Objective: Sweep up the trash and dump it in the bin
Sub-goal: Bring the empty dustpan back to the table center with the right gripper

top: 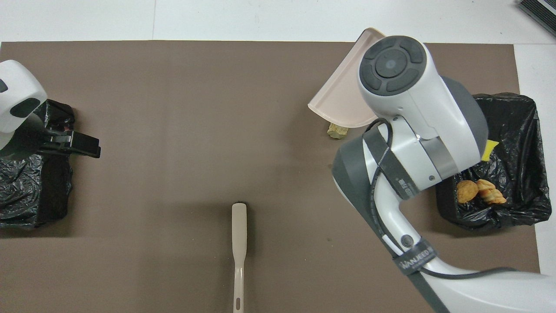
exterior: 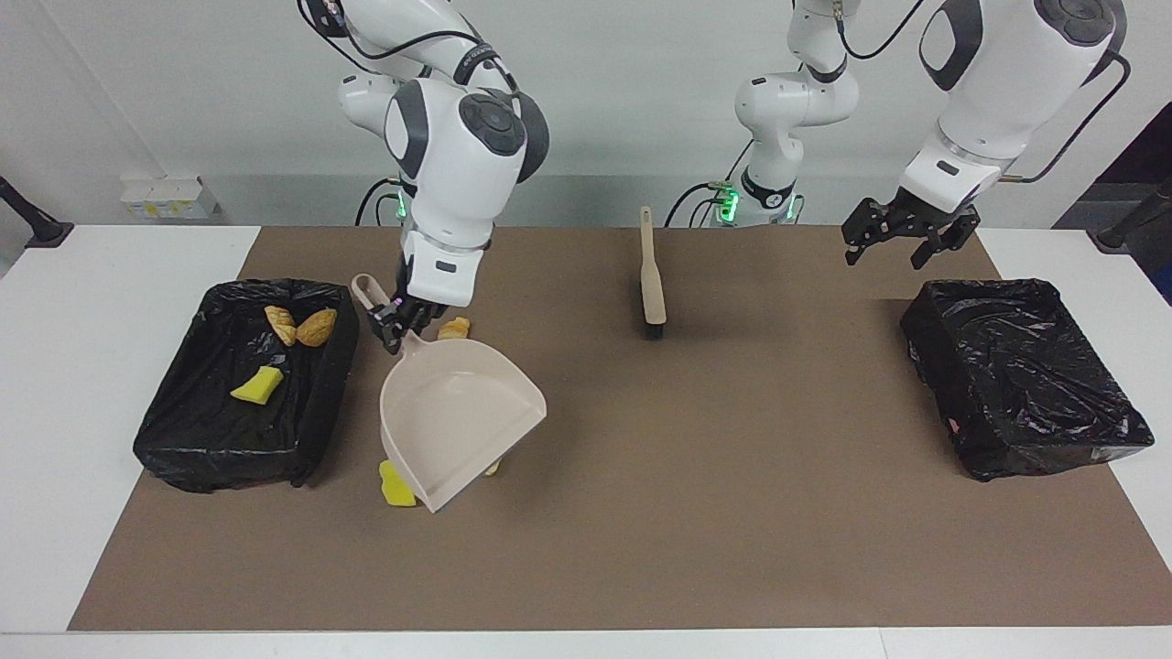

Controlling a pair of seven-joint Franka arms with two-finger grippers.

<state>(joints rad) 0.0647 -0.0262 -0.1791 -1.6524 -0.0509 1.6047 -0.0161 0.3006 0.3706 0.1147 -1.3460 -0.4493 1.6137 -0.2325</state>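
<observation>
Worktop point(exterior: 110, 412): white, covered by a plain brown mat point(exterior: 732, 476). Both bins point(exterior: 243, 384) point(exterior: 1021, 375): glossy black liners. Dustpan point(exterior: 458, 416): pale beige. Brush point(exterior: 651, 275): beige handle, black bristles. Trash: yellow sponge wedge point(exterior: 257, 387) and tan-orange chunks point(exterior: 302, 326) in one bin; yellow sponge point(exterior: 396, 485) on the mat. Arms: white with dark grey joints.

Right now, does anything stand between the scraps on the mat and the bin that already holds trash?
Nothing visible does: only bare mat lies between the yellow sponge piece and the bin. The dustpan, held by the right gripper, is over the other scraps and hides most of them.
</observation>
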